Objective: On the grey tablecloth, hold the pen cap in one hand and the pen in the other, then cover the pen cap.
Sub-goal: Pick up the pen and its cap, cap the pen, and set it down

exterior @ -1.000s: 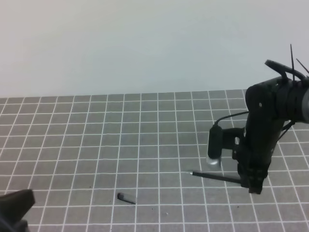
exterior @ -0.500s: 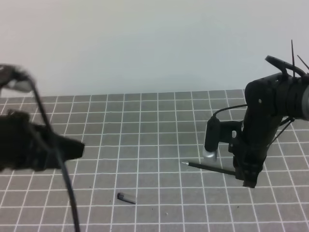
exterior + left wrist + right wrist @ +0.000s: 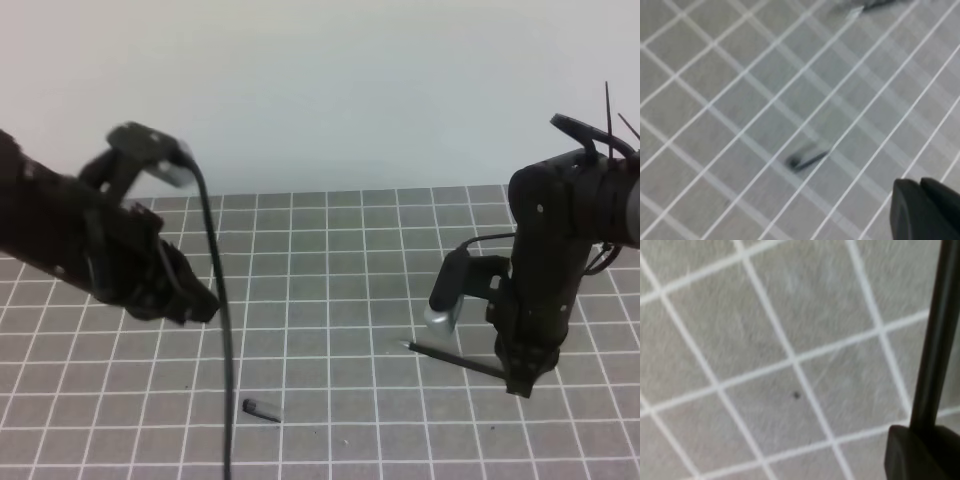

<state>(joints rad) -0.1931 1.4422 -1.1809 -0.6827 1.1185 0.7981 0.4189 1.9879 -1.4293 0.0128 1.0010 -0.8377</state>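
The pen cap (image 3: 262, 410) lies flat on the grey tablecloth (image 3: 330, 290), a short black piece with nothing touching it; the left wrist view shows it too (image 3: 807, 156), blurred, lying slantwise across a white grid line. Well to the right of the cap and a little farther back, the pen (image 3: 455, 360) hangs clear of the cloth, almost level, its silvery tip pointing back toward the cap and its far end caught in the right gripper (image 3: 520, 383). In the right wrist view the pen (image 3: 935, 340) runs up the right edge as a slim dark rod rising out of the black fingers (image 3: 915, 455), which are clamped on it, with bare grid squares below. The right arm stands over that grip as a bulky black column, with a small silver-tipped camera stalk (image 3: 447, 295) hanging on the side nearest the cap. Up and to the left of the cap, the left gripper (image 3: 195, 303) is held in the air above the cloth, its nose angled down toward the cap's side of the table, a black cable (image 3: 218, 330) drooping from the arm past the cap's left. I cannot tell whether its fingers are apart or together: only a dark corner of the fingers (image 3: 925, 210) shows in the wrist view, and the overhead view is too soft there.
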